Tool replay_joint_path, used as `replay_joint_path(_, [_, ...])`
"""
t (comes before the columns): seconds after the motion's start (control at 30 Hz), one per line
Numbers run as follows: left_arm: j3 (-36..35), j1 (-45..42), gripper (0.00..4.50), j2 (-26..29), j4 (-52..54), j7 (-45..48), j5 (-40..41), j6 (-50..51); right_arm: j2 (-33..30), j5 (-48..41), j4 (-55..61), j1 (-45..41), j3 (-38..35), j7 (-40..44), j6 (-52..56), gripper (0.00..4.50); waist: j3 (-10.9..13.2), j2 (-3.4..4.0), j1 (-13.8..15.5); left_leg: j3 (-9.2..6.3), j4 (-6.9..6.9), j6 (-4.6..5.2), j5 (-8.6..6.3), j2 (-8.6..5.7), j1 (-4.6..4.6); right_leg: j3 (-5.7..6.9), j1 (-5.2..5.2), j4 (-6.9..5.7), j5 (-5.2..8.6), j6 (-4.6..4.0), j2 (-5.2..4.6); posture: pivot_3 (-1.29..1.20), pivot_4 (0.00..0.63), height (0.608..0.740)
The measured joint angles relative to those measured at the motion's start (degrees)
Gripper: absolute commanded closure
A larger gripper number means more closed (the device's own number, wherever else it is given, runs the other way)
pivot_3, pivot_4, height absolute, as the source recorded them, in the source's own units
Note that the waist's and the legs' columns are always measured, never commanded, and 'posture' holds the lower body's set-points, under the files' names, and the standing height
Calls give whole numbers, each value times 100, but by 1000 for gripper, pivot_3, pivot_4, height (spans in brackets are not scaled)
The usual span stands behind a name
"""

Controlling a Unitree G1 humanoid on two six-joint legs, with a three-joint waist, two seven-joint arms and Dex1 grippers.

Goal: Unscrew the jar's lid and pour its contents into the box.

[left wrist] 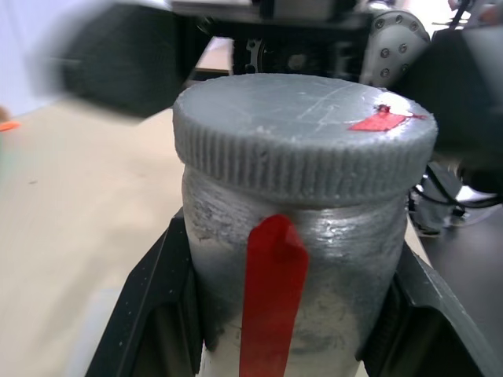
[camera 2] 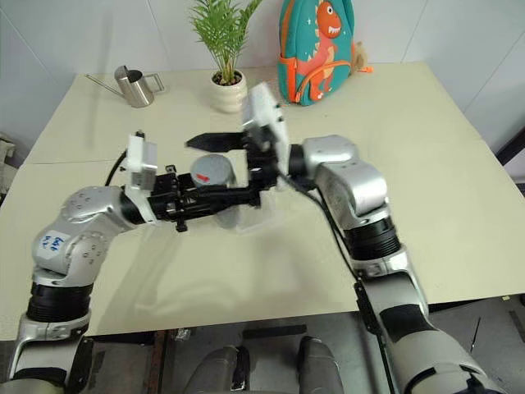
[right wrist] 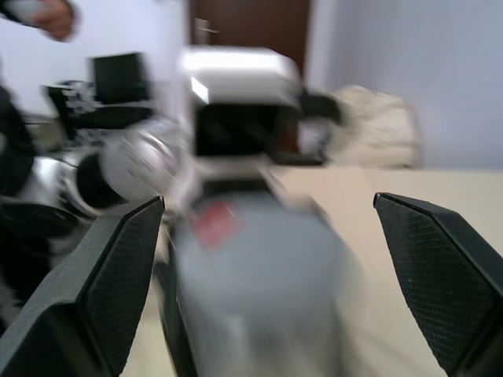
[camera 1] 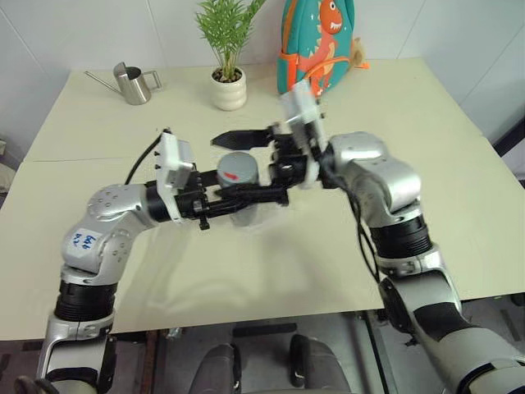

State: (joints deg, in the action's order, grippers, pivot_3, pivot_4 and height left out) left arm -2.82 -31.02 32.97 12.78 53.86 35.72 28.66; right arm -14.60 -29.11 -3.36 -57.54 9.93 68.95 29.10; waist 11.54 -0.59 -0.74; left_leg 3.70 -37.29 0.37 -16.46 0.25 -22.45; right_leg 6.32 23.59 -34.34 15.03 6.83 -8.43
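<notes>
2 grippers meet over the table [camera 1: 385,98], and what matters for us is how the lid [camera 1: 237,165] sits against the right gripper [camera 1: 261,162]. We hold the jar [left wrist: 295,259] upright in the left gripper [left wrist: 291,314], whose black fingers [left wrist: 145,302] are pinched on its body below the cap, the jar's long axis standing vertical. Our right gripper is spread wide, 1 finger on each side of the lid with a clear gap to both, pointing across toward the left arm. We judge the coming move is to close those jaws on the ribbed rim and twist.

From the left wrist view we get the red stripe on the jar's side, a red mark on the grey lid and the lid seated fully down. From the right wrist view we get the 2 fingers well apart with the cap between them. We cannot make out the contents, nor pick out the box.
</notes>
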Motion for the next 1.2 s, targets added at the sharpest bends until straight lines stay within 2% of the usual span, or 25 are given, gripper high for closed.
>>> replay_joint_path(0.33, [0, 27, 2537, 5, -13, -3, -70, -56, 186, 267, -327, -82, 11, -450, -188, 13, -1, -1, 34, 1, -10, 5, -3, 0, 1, -2, 0, -7, 0, 0, -1, 0, 150, 740])
replay_joint_path(0.57, [-16, 40, 2537, 5, -15, -103, -84, -52, 172, 326, -738, -192, 10, -284, -567, 13, -1, -1, 34, 2, -9, 5, -4, 0, 1, -2, 0, -6, 0, 0, -1, 0, 150, 740])
replay_joint_path(0.9, [-105, 166, 2537, 8, -42, -208, -140, 10, -649, 195, -997, -192, -93, 314, -823, 13, -1, -1, 50, 3, -10, 9, -5, 0, 0, -3, -1, -5, 0, 0, -1, 0, 150, 740])
replay_joint_path(1.03, [-134, 281, 2537, 40, 72, -20, -92, 7, -1267, 205, -1244, -39, -633, 265, -725, 13, 0, -3, 84, 3, -12, 12, -8, 2, -5, -1, -2, 6, -1, 2, -4, 0, 150, 740])
replay_joint_path(1.2, [-120, 278, 2537, 52, 81, 47, -87, 7, -1201, -141, -1074, -10, -796, 302, -277, 13, 0, -2, -25, 11, -4, 9, -8, 12, 5, -4, 0, 3, -2, 2, 4, 0, 150, 740])
